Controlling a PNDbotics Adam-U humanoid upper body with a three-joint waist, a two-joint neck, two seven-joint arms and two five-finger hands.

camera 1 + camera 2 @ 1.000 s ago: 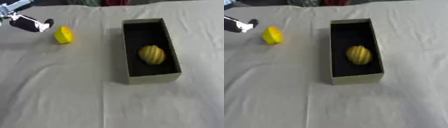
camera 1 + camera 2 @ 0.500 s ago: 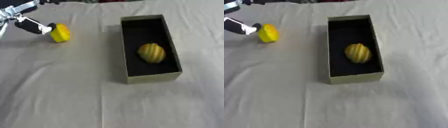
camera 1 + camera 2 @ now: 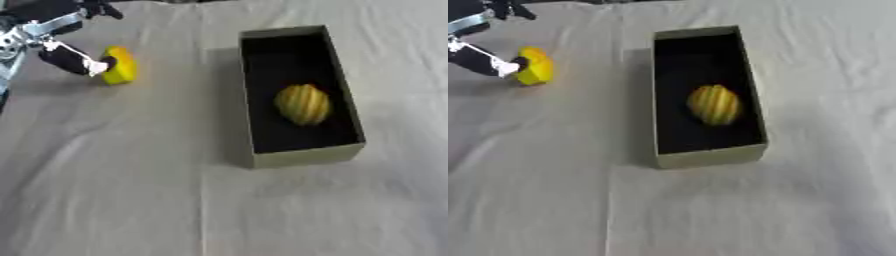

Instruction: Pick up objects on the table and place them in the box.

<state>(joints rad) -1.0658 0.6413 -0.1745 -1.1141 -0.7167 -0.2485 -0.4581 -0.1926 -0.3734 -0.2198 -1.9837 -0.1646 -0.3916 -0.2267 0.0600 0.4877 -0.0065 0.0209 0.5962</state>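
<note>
- The robot's left hand (image 3: pixel 66 47), black with silver joints, reaches in from the upper left corner, one fingertip touching the left side of a small bright yellow rounded object (image 3: pixel 119 65) lying on the pale cloth-covered table (image 3: pixel 131 190).
- The fingers look spread around the piece rather than closed on it: one low finger is against it and another is raised above and behind, so I'd say nothing is pinched yet.
- The long, dark-lined rectangular cardboard box (image 3: pixel 306 155) sits well apart to the right, with a yellow ribbed oval croissant (image 3: pixel 303 103) already resting inside, near the middle.
- The right hand does not show in either view.
- To my eye this is the grasping step for the second object. Next it needs the fingers closed around the yellow piece, a lift, then a carry rightwards over the box's near wall into the free space.
</note>
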